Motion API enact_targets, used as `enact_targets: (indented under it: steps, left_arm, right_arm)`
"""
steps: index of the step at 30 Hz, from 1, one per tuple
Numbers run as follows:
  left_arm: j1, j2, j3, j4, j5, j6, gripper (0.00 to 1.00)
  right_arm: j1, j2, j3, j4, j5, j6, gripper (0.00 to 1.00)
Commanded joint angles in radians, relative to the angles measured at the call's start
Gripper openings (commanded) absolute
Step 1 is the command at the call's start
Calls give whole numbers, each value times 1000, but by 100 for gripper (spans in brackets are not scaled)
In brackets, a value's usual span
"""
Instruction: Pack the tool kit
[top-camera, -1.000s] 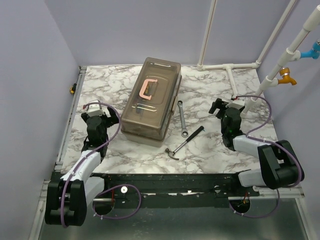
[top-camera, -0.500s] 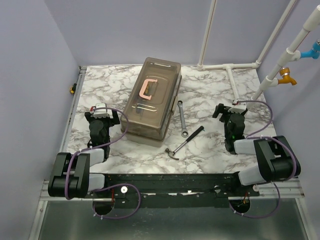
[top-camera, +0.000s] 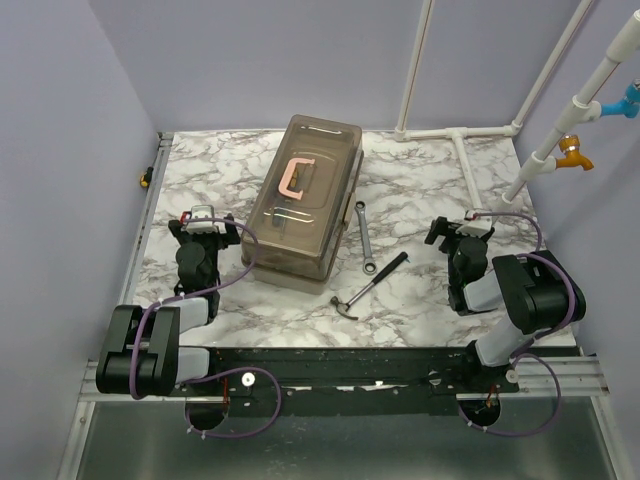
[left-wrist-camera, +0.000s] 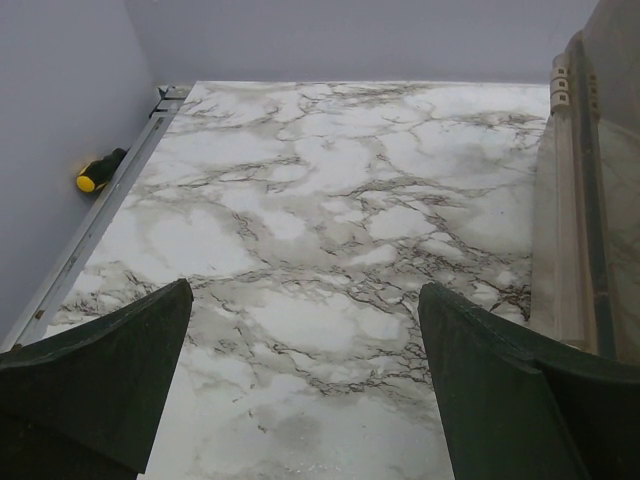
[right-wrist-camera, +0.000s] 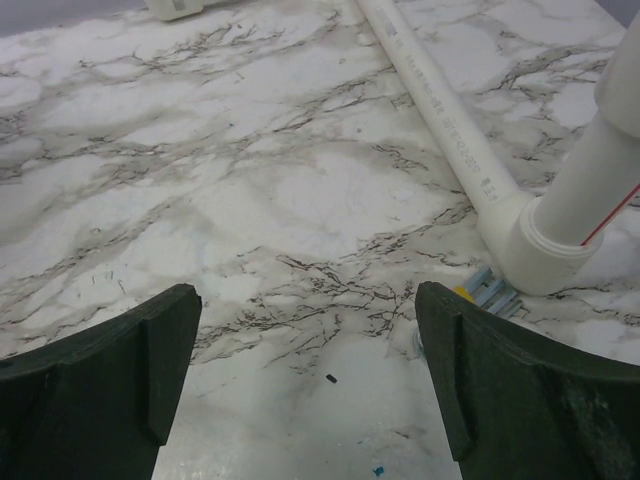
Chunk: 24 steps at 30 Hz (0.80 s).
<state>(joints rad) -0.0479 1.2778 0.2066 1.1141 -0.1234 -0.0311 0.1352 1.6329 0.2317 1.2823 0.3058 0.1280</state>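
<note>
So, toolbox (top-camera: 303, 197): lid shut, on the surface (top-camera: 420, 180).
Wrench (top-camera: 366, 236): just right of the toolbox.
Hammer (top-camera: 372, 285): off the toolbox's near right corner.
Left end effector (left-wrist-camera: 305, 290): spread wide, empty, left of the toolbox.
Right end effector (right-wrist-camera: 305, 295): spread wide, empty, well right of it.

Closed beige toolbox (top-camera: 304, 199) with pink handle (top-camera: 294, 177), wrench (top-camera: 365, 236) and hammer (top-camera: 371, 285) lying just right

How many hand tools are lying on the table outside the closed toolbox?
At least 3: a wrench just right of the toolbox, a hammer nearer the arms, and a small grey-and-yellow tool by the foot of the white pipe. Others may be hidden under the smoky lid.
</note>
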Motion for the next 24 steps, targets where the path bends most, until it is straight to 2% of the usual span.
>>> enact_targets:
  steps: [1, 2, 24]
  left_arm:
    - [1, 2, 8, 6, -30, -18, 98]
    - [2, 6, 33, -29, -29, -13, 99]
    - [5, 5, 29, -31, -22, -15, 98]
  right_arm:
    - [-8, 2, -5, 84, -1, -15, 100]
    - [-9, 3, -5, 81, -1, -15, 100]
    - [-8, 2, -6, 83, -1, -15, 100]
